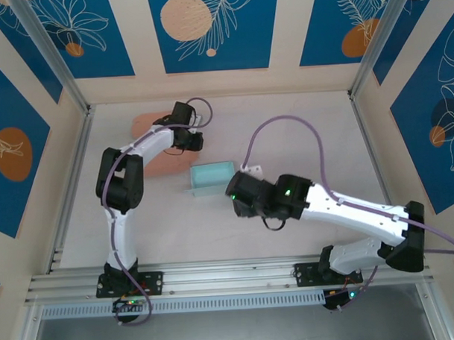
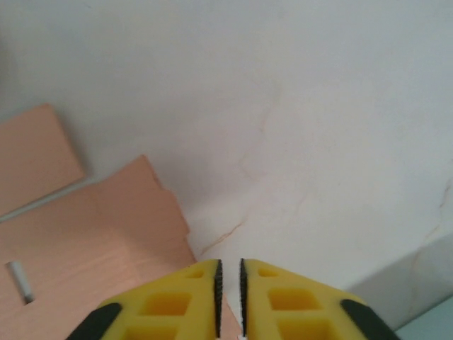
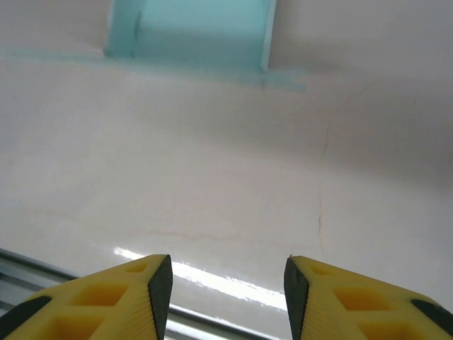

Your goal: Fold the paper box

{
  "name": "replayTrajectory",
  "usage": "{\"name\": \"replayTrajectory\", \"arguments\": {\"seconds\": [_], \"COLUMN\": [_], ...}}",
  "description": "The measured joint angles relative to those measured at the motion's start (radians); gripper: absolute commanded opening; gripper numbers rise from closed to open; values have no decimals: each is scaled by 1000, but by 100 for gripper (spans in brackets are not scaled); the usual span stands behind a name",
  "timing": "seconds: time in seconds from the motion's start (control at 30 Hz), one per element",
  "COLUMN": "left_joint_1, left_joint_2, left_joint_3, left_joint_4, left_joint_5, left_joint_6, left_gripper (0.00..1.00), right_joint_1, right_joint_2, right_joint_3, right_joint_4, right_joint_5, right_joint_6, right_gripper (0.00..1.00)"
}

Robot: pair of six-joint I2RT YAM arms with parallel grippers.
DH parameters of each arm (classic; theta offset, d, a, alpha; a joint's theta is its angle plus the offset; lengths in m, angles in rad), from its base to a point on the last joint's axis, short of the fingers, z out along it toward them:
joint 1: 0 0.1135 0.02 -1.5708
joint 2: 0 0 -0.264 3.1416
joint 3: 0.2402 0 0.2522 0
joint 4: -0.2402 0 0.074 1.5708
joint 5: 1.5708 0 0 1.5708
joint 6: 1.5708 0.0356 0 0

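Two claws: left gripper (image 2: 228, 268), nearly shut on nothing beside the pink sheet (image 2: 92, 234), should reopen and pinch a flap edge squarely; right gripper (image 3: 228, 261) gapes empty facing the teal box (image 3: 191, 32).

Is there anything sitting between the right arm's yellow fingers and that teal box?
Nothing visible does. From the right wrist camera, bare table stretches between the open right gripper and the teal box ahead of it.
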State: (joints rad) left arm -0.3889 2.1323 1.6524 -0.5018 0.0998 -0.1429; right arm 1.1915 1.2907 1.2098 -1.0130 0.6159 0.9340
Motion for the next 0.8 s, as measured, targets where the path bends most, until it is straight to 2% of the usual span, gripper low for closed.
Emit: {"name": "replayTrajectory", "arguments": {"seconds": [0.1, 0.27, 0.57, 0.8], "left_joint_1": [-18, -34, -35, -40], "left_joint_2": [16, 10, -43, -156], "left_joint_3": [-2, -29, -160, -329], "left_joint_4": [-29, -38, -37, 37], "left_joint_5": [0, 0, 14, 97], "left_joint_6": [9, 23, 19, -48], "left_gripper": [14, 15, 14, 14], "right_joint_1": [31, -8, -160, -317], "right_joint_2": [80, 203, 296, 305], "right_joint_3": [-21, -18, -34, -36], "right_joint_4": [13, 112, 271, 354], "right_joint_5": [3, -15, -87, -142], "right_joint_6": [63, 76, 41, -53], "right_gripper": [46, 46, 45, 45]}}
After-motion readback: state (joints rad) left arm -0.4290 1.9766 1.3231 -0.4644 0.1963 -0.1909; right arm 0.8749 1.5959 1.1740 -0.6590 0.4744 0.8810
